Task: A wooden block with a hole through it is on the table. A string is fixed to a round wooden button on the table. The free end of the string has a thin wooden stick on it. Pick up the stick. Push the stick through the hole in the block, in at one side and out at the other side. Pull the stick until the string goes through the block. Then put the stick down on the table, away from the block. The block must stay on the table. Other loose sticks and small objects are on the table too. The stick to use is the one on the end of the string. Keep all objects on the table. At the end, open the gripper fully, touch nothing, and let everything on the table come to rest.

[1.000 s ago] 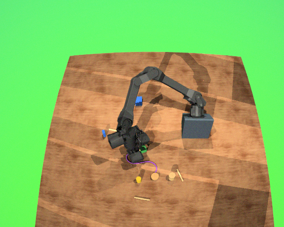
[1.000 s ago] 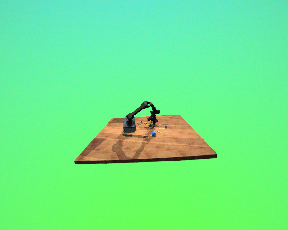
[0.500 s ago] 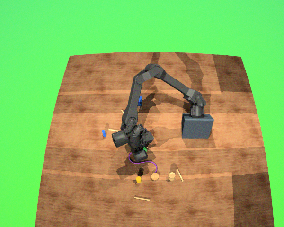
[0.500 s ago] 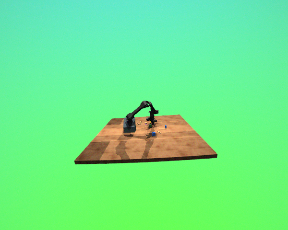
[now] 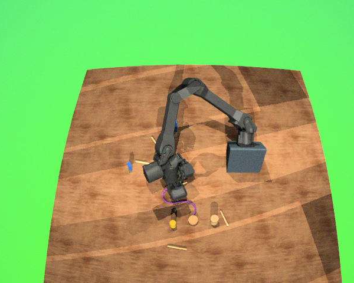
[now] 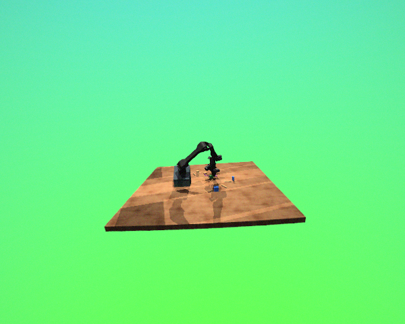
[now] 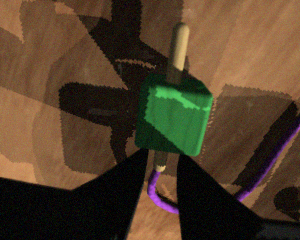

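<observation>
The green block [image 7: 177,120] [image 6: 211,177] stands on the table; the arm hides nearly all of it in the top view. The stick [image 7: 179,47] runs through its hole: a long piece sticks out at the far side, a short rear end at the near side. The purple string [image 7: 151,185] [image 5: 163,196] hangs from that rear end, curves to the round wooden button [image 5: 193,220], and is outside the hole. My gripper [image 7: 163,158] is slightly open at the block's near side, its fingertips apart on either side of the stick's rear end. Whether a finger touches the block cannot be told.
A blue block [image 5: 175,125] [image 6: 215,188] is partly behind the arm. A small blue piece [image 5: 129,166] [image 6: 233,178] stands left. A yellow cylinder [image 5: 172,224] and a wooden peg [image 5: 214,219] flank the button. Loose sticks [image 5: 177,247] [image 5: 224,217] [image 5: 142,161] [image 5: 153,140] lie around.
</observation>
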`<state>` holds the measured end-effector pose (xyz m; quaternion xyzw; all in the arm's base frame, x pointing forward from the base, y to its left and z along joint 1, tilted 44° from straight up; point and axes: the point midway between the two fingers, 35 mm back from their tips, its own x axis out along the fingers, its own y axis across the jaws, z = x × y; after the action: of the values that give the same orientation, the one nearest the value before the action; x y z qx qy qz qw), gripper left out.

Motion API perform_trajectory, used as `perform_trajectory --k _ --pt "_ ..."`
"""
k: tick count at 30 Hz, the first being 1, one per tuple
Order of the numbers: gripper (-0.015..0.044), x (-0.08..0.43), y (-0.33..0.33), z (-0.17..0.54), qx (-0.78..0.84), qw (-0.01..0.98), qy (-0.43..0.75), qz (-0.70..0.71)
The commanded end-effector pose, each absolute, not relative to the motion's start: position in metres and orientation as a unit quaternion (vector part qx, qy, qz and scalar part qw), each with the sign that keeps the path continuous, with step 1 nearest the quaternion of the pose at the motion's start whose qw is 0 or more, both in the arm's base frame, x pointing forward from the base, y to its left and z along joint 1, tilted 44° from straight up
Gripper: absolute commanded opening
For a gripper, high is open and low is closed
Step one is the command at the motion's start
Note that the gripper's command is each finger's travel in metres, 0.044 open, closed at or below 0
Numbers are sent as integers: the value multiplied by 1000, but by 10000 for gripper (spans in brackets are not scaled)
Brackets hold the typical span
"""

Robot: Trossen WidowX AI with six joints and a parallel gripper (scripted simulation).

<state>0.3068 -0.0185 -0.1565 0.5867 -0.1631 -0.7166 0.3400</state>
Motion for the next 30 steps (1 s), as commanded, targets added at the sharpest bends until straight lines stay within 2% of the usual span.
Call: perform_trajectory --k 1,8,17,23,30 --pt "122 307 -19 -157 586 340 -163 -717" --pt "122 316 35 -101 588 339 -162 -717" --pt "122 319 39 -98 597 338 -164 -709" --pt "122 310 38 -97 659 177 -338 -648" --pt "122 299 35 -95 677 -48 -534 -504"
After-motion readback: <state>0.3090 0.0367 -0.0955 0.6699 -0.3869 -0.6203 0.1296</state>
